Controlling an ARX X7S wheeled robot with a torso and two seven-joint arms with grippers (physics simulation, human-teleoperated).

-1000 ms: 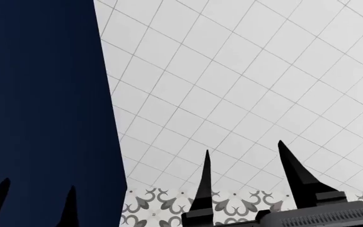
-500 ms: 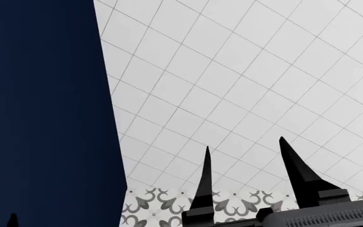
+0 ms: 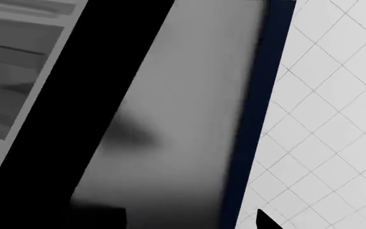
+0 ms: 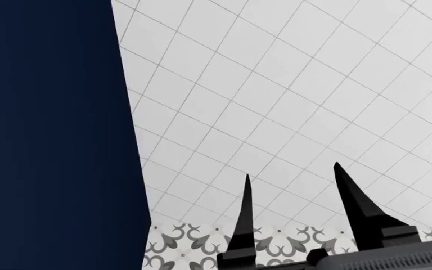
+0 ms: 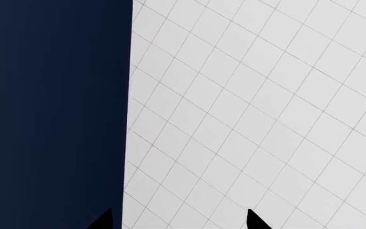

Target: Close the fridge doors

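Two fingers of the right gripper (image 4: pixel 295 177) show in the head view, spread apart with nothing between them, raised before the white tiled wall (image 4: pixel 291 101). Navy cabinet (image 4: pixel 51 135) fills the left of that view; patterned tile strip (image 4: pixel 186 247) runs along the wall's lower edge. Left gripper: both dark tips (image 3: pixel 269 220) visible in its wrist view, spread apart. Fridge door (image 3: pixel 177 124) sits close before that camera: black edge, grey lining, shelves beyond.
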